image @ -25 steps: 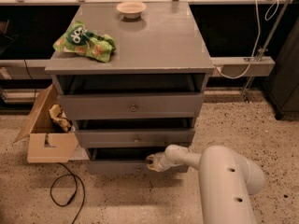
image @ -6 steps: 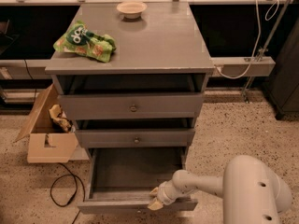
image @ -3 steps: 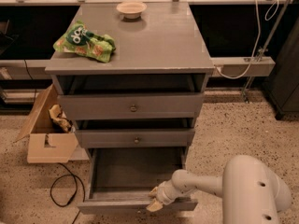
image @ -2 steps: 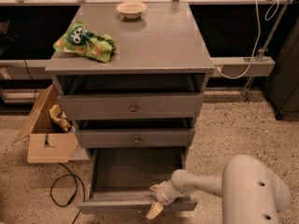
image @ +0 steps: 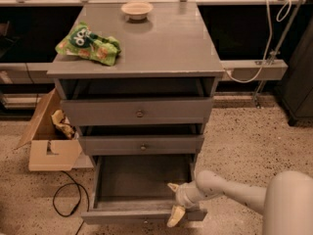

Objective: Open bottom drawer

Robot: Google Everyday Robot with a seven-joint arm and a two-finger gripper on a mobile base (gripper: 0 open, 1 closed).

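The bottom drawer of the grey cabinet stands pulled out, and its wide shallow tray is bare. Its slim front panel is at the bottom edge of the view, and its knob is hidden. My gripper is at the right part of that front panel. It is open, with one pale finger over the tray and the other in front of the panel. My white arm comes in from the lower right.
The middle drawer and the tall top drawer are shut. A green snack bag and a small bowl lie on the cabinet top. A cardboard box and a black cable are on the floor at left.
The bottom drawer went from shut to pulled out as the gripper drew back toward me. In the last second the fingers have spread apart at the front panel.
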